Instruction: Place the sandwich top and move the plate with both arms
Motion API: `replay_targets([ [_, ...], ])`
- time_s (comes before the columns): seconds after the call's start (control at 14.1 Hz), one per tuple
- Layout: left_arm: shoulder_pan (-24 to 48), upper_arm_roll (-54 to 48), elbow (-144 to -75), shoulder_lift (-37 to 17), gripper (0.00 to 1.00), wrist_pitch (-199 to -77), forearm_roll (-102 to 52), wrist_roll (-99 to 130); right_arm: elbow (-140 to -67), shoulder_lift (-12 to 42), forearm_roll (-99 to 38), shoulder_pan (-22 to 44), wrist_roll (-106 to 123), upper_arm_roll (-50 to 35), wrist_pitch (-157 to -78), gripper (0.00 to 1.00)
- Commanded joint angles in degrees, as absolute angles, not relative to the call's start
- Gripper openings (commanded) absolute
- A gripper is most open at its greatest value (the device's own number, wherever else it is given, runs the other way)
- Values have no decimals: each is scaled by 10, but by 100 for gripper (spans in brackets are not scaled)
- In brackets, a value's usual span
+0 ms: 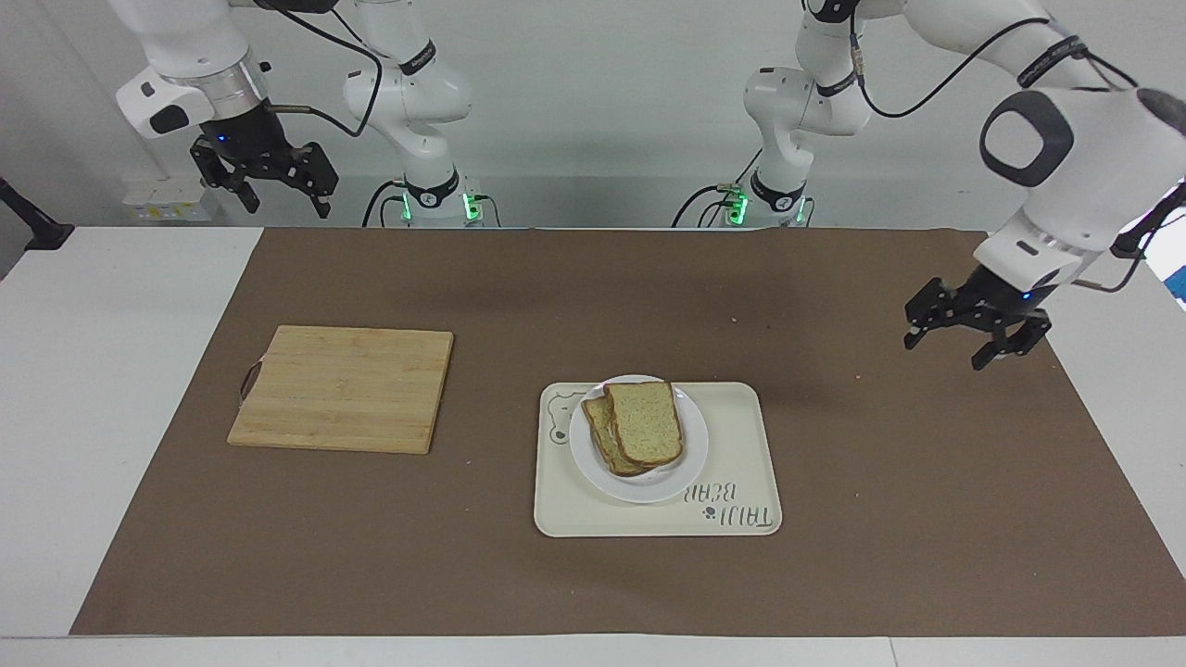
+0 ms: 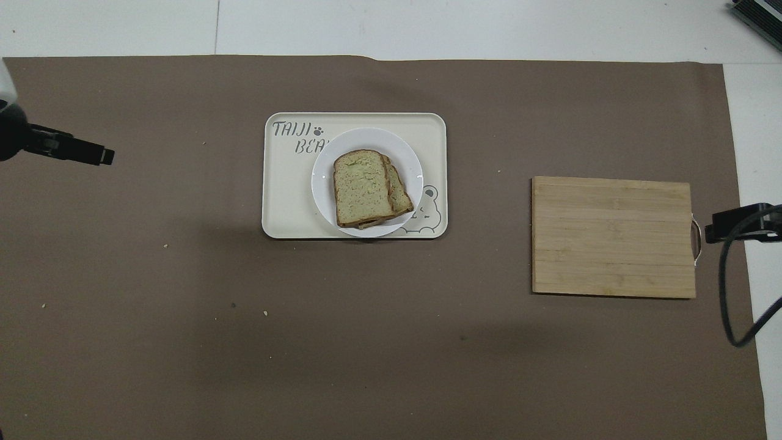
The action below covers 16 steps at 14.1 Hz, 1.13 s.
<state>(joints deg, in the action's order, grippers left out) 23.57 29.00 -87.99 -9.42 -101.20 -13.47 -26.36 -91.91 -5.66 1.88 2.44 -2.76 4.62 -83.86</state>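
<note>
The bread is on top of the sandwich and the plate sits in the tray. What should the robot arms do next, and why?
Probably only park. The sandwich top already lies on the lower slice, on the plate in the tray. The left gripper hangs open over the mat at its own end, holding nothing; the right gripper waits open, raised near its base. Nothing looks left to move.

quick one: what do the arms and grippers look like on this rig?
Two glossy white jointed arms with dark grey joint sections and black bands with white lettering. Black cables run loose along both. Green lights glow at the bases. The left gripper and right gripper are black, two-fingered, with open linkage frames and a small blue light by each wrist; the right wrist has a silver ring.
</note>
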Motion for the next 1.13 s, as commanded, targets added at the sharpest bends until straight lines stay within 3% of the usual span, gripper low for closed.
replay_targets([
  [0.0,240,302,-815,-91,100,-934,-76,-258,-911,-54,20,21,-12,45,-830,100],
  [0.28,240,313,-752,-81,100,-860,-53,-258,-911,-54,20,21,-12,45,-830,100],
  [0.57,243,306,-761,-34,100,-848,-58,-256,-911,-54,20,21,-12,45,-830,100],
  [1.06,241,307,-764,-30,100,-806,-52,-204,-911,-54,20,21,-12,45,-830,100],
])
